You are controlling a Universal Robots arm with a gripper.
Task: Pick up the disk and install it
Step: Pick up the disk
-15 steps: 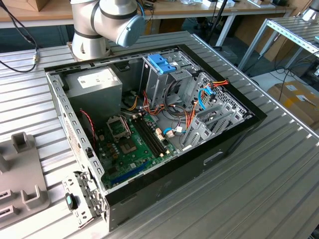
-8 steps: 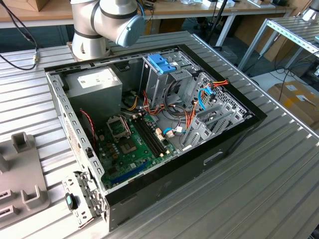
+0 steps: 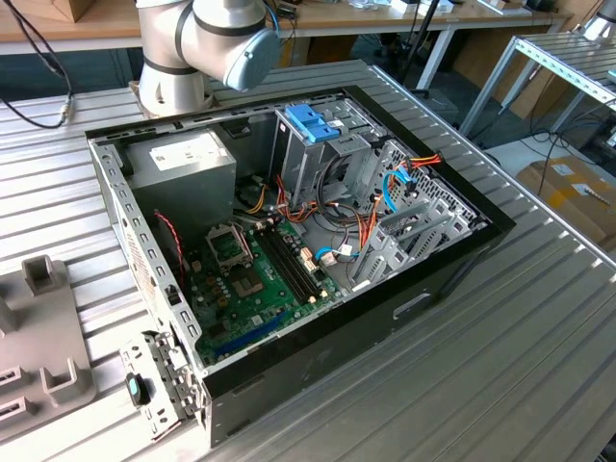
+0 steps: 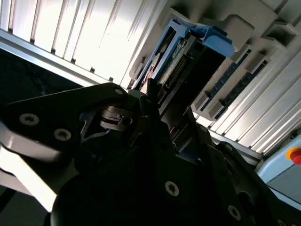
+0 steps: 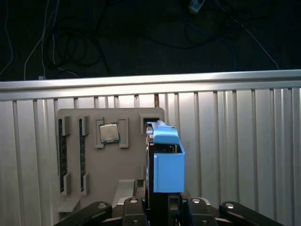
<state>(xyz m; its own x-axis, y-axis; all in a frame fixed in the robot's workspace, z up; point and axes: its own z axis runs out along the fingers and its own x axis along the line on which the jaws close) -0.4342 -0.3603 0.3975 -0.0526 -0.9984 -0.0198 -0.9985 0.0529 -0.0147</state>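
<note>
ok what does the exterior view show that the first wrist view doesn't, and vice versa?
Exterior view: the open computer case with motherboard, power supply and drive cage topped by a blue bracket, plus the arm base. First wrist view: the disk held on edge in the gripper above the grey fixture tray, and a processor chip in a tray recess. Shared: the ribbed metal table and that tray.

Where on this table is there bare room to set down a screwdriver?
Bare ribbed tabletop on the exterior view's right of the computer case, and a narrower strip between the case and the grey fixture tray. Inside the case is crowded with cables.
</note>
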